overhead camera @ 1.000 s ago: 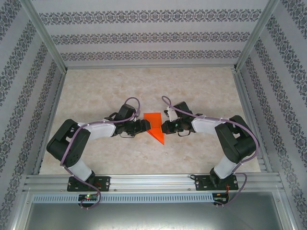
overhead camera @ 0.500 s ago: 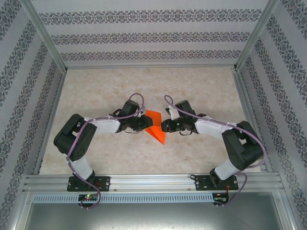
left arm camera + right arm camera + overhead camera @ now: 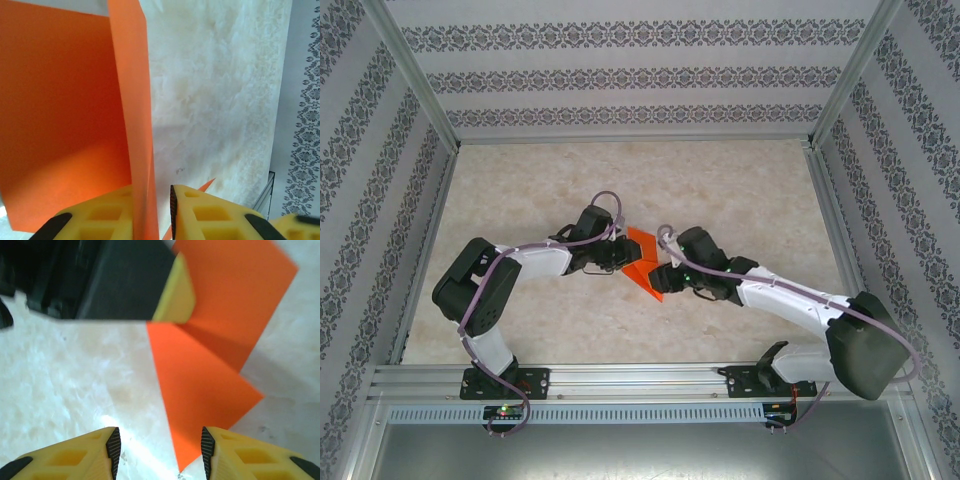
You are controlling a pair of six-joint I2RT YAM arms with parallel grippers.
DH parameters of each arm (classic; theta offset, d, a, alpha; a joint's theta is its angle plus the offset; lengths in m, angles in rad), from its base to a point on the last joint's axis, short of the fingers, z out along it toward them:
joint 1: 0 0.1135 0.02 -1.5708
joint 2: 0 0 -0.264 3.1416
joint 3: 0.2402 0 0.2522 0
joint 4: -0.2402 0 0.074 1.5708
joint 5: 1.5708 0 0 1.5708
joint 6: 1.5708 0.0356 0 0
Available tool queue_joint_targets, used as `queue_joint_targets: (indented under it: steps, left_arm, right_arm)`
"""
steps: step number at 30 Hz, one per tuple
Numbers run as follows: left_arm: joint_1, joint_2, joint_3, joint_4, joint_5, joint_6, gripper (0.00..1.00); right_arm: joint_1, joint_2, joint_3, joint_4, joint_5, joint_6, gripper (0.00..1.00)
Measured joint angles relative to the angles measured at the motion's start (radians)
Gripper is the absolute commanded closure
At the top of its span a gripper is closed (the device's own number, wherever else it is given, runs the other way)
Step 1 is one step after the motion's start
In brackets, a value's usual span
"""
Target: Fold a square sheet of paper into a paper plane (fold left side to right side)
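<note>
Progress: I judge my square sheet of paper point(image 3: 642, 266) part-folded; most folds remain.
Left claw point(image 3: 151, 192): part open around its raised side.
Right claw point(image 3: 160, 440): parted, empty.

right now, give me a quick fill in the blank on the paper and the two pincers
1. The square sheet of paper is coloured ___.
2. The left pincer is ___ around its raised flap.
3. The right pincer hangs over its pointed tip with jaws ___.
Missing words: orange, part open, open.
</note>
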Motion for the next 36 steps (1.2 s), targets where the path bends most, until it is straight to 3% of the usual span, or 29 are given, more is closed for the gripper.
queue_joint_targets:
  steps: [7, 27, 36]
  left_arm:
    - [0.000, 0.000, 0.013, -0.012, 0.000, -0.018, 0.77]
    - [0.000, 0.000, 0.040, -0.045, 0.000, -0.027, 0.77]
    - [0.000, 0.000, 0.041, -0.064, -0.004, -0.026, 0.67]
  right_arm:
    - [0.073, 0.133, -0.006, 0.044, 0.097, 0.026, 0.55]
    - [0.079, 0.245, 0.017, 0.088, 0.161, 0.041, 0.66]
    - [0.079, 0.254, 0.018, 0.088, 0.166, 0.041, 0.78]
